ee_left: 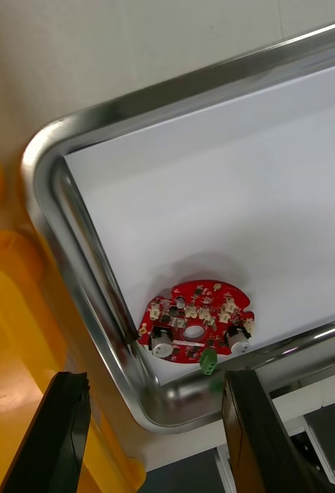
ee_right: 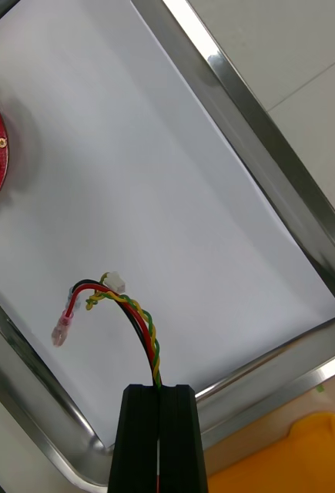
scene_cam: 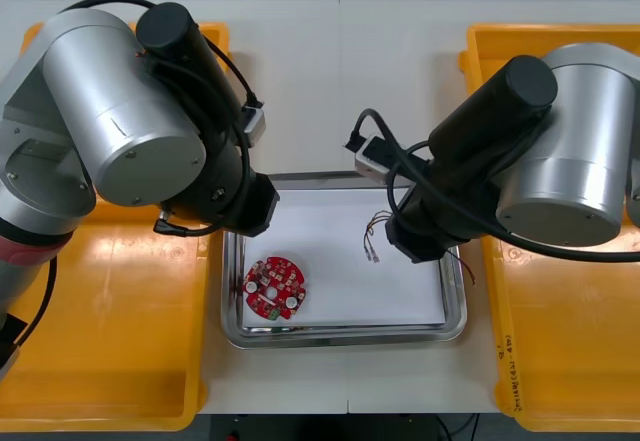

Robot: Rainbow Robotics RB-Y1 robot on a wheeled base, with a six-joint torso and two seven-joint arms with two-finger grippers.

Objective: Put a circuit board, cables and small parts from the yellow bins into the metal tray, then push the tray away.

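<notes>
Right fingers (ee_right: 148, 394) clamp the red and yellow cable (ee_right: 128, 312) over the metal tray (scene_cam: 345, 336) at the worktop's near edge. Left fingers (ee_left: 63, 416), apart, hang near the circuit board (ee_left: 198, 320).

The metal tray (scene_cam: 350, 338) has a bare, polished metal rim and walls, smooth and mirror-glossy. Its floor is covered by a matt white sheet (scene_cam: 340, 251) that looks like paper.

The circuit board (scene_cam: 274, 287) has a red coated face with a slight sheen and carries white plastic components.

The red and yellow cable (ee_right: 140, 323) has smooth plastic insulation, a white plastic connector (ee_right: 115, 281) and a translucent pink sleeve (ee_right: 61, 327).

The yellow bins, left (scene_cam: 120, 361) and right (scene_cam: 570, 361), are smooth, glossy moulded plastic.

The fingers (ee_right: 140, 431) of the right gripper (ee_right: 159, 389) and those of the left gripper (ee_left: 152, 381) are smooth matt black.

The arm housings (scene_cam: 110, 111) are satin silver.

The table (scene_cam: 310, 71) is light, smooth and matt.
</notes>
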